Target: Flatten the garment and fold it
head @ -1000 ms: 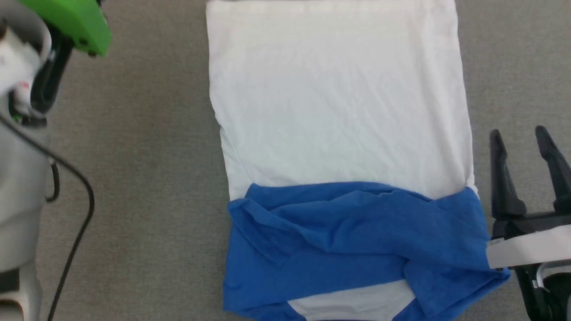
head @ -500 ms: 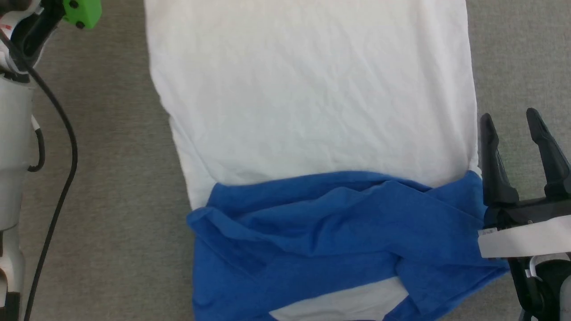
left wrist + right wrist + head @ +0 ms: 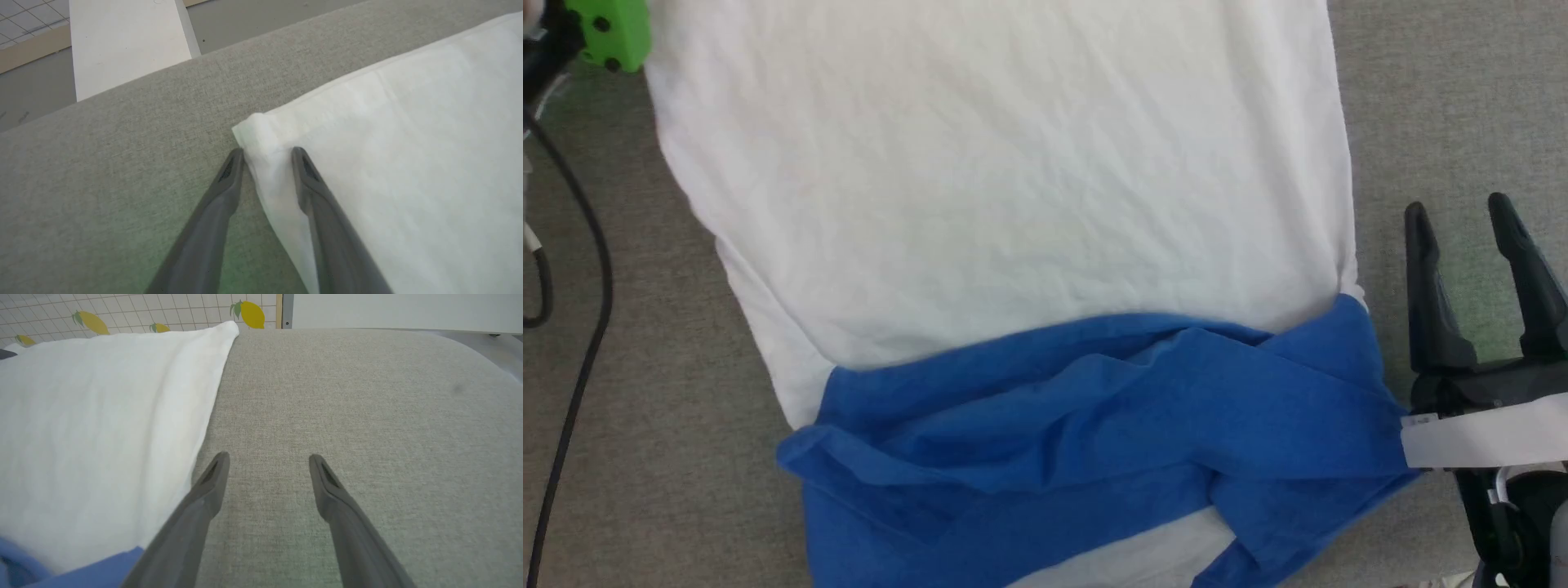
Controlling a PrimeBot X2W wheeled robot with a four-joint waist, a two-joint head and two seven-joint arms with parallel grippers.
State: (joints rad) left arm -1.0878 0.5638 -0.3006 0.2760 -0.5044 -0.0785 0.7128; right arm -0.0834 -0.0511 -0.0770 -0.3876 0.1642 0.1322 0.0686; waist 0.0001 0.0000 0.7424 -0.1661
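The garment lies spread on the grey surface, its white body flat. Its blue sleeves are folded across the near part in rumpled layers. My left gripper straddles a far corner of the white garment. One finger rests on the grey surface, the other lies on the fabric, and a gap still shows between them. My right gripper is open above the bare surface just right of the garment's right edge. In the right wrist view this gripper holds nothing, with the garment to its left.
A grey cloth-covered table carries everything. The left arm's green housing and a black cable are at the head view's left. Past the table's far edge are a white panel and a lemon-patterned tiled wall.
The head camera has shifted, so the garment appears larger and further left. The left arm's green housing has come up to the garment's far left corner. The right gripper stays open beside the right edge.
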